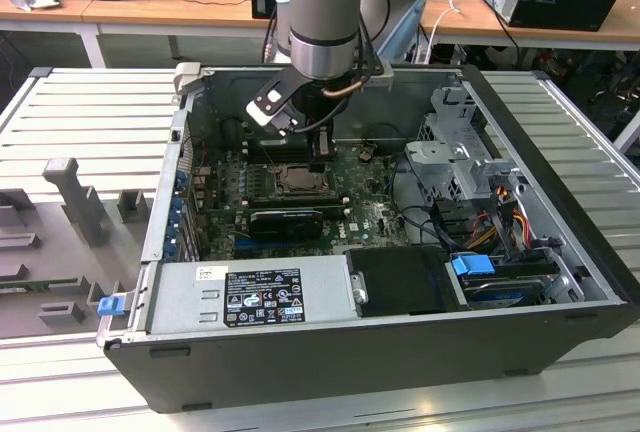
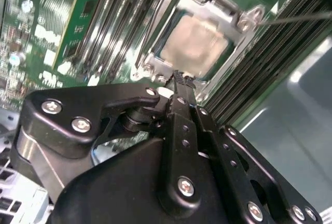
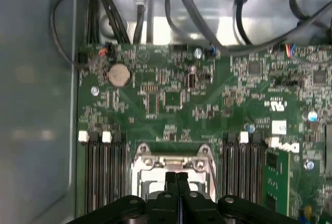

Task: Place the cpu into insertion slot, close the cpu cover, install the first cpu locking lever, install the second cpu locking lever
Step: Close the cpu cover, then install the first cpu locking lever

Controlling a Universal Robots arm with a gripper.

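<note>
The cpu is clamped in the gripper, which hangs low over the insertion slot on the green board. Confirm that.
Wrong in one respect: the cpu is not in the gripper. The second wrist view shows it lying in the insertion slot. The gripper does hang low over that slot on the green board.

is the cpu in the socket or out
In: the cpu lies inside the metal rim of the insertion slot, second wrist view.
</note>
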